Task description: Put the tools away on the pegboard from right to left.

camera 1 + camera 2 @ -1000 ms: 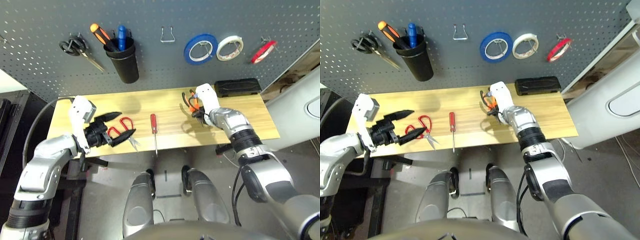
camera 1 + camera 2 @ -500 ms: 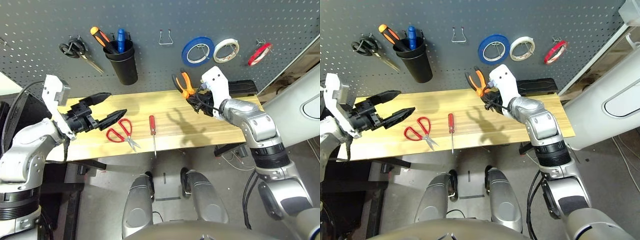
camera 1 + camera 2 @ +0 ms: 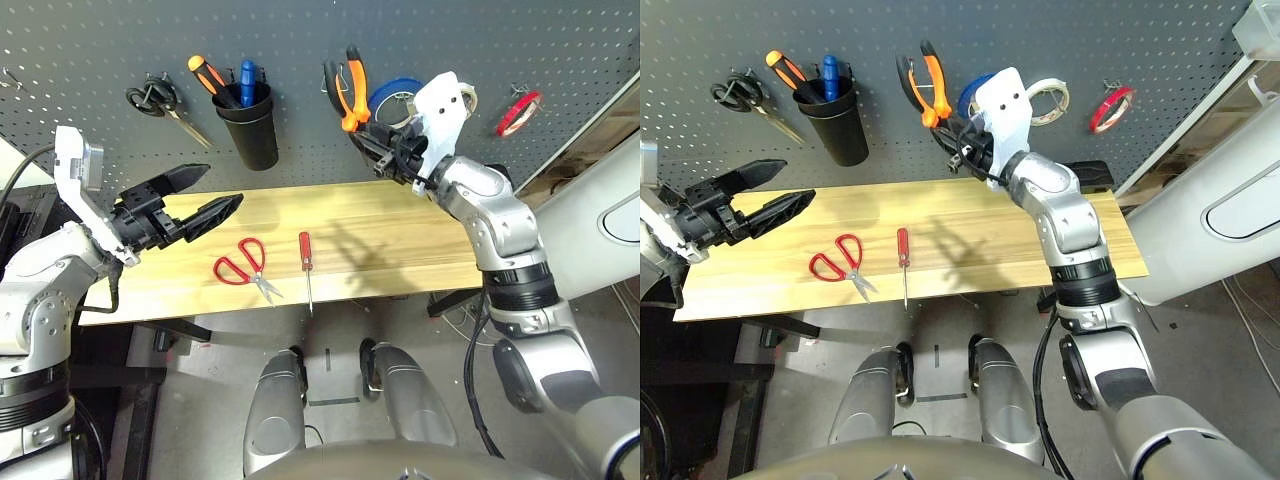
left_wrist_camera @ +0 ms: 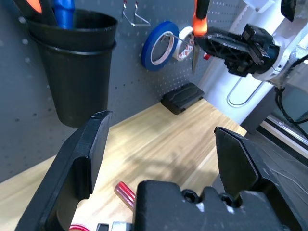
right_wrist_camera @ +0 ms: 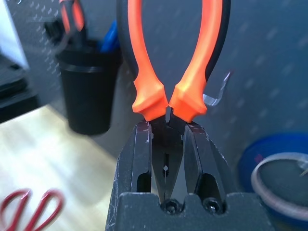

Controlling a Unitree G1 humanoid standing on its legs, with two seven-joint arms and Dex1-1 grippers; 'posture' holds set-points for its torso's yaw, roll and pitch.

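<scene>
**Pliers up off the wooden bench, in front of the pegboard**

The orange-and-black-handled pliers [image 3: 361, 95] are at upper middle, handles up, and the fingers of my right gripper [image 5: 167, 126] are closed around their metal end. A second ago they were low at the bench; now they are up before the pegboard [image 3: 450, 40], handles overlapping the metal hook [image 5: 219, 94]. I cannot tell whether they touch it.

My right gripper now partly covers the blue tape roll [image 3: 395, 84], and the white tape roll [image 3: 1064, 100] is partly behind my wrist. The thin red tape ring [image 3: 512, 112] hangs at upper right, as before.

On the wooden bench [image 3: 180, 290], the slim red-handled screwdriver [image 3: 305, 247] lies near the middle of the frame, unchanged, with the red-handled scissors [image 3: 258, 278] to its left. My left gripper [image 3: 222, 185], at middle left, has drawn back from over those scissors; its fingers are spread wide, empty. The black cup [image 3: 250, 130] stays at upper left.
</scene>
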